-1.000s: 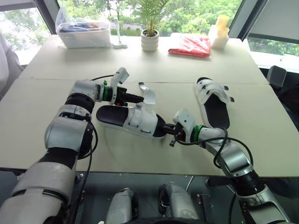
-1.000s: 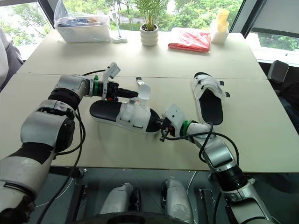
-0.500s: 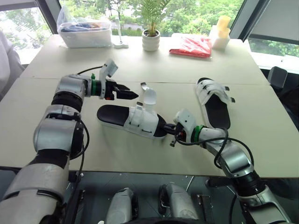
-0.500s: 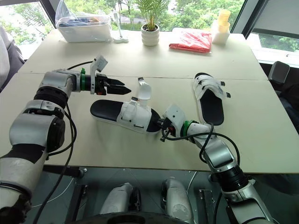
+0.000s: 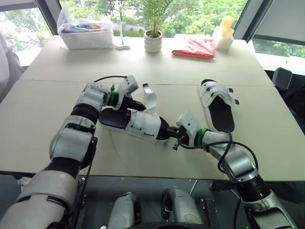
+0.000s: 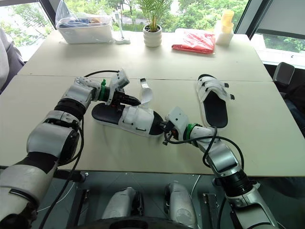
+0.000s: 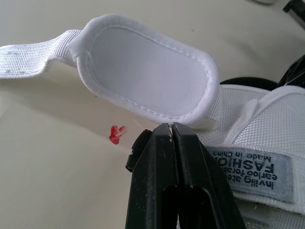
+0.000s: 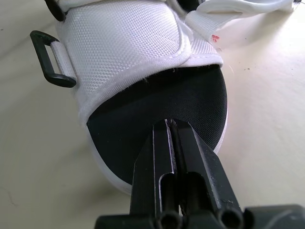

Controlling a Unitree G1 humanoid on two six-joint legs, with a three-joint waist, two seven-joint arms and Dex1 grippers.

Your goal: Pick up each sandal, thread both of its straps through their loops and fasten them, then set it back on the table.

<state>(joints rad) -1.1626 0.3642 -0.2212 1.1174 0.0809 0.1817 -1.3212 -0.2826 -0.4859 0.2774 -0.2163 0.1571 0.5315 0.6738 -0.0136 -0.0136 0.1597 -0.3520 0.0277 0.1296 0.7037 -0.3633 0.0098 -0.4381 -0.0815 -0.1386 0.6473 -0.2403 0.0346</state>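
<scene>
Beyond the near sandal point(image 5: 136, 123) stand plant point(image 5: 153, 40), bin point(image 5: 86, 33), packet point(image 5: 194, 46).

Sandal point(image 8: 124, 47): woven white cloth, matt blk footbed point(image 8: 157, 100); table point(image 5: 28, 119) smooth.

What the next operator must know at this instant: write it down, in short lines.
Left gripper: shut, tips at the edge of the loose strap of the near sandal; whether it pinches the strap is unclear.
Right gripper: shut, tips over that sandal's toe.
Near sandal lies on the table; its strap stands up unthreaded, black loop empty.
Second sandal lies to the right, straps across it; fastening unclear.
Done: nothing confirmed.
Left: thread and fasten the near sandal's straps, then check the second sandal.
</scene>
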